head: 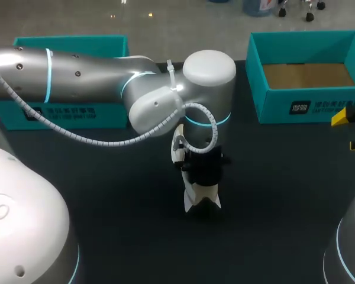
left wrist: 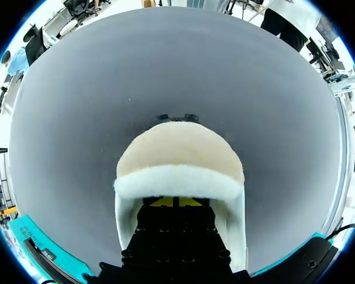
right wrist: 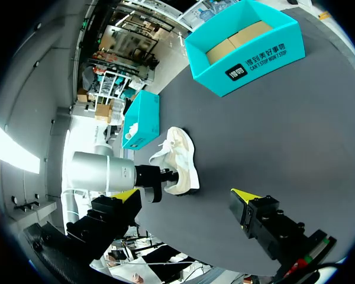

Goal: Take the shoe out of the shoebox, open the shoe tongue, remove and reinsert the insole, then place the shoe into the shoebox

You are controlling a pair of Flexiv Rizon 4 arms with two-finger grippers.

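Left wrist view looks down over the beige suede shoe with a white fleecy collar (left wrist: 180, 157), which sits on the dark grey table (left wrist: 165, 71). The left gripper (left wrist: 175, 202) has its 2 yellow tips sunk inside the shoe's opening behind that collar. They appear pressed together, though whether they pinch the insole or only lining is hidden. The right gripper (right wrist: 186, 198) hangs released, its fingers spread wide and well apart from the shoe, holding nothing. The open teal cardboard shoebox (head: 296, 106) stands empty at the table's far right, and a 2nd teal box part (head: 65, 112) lies behind the left arm.

The main risk, as I judge it, is that nothing pins the shoe down. A pull on the insole could lift or tip the whole shoe, because the fit inside is snug and the other arm is away. A shallow pinch could also slip off, or it could catch fleece instead of insole.

As for writing, each teal box carries a black label (head: 300, 107) with white print on its side wall. No marking shows on the shoe.
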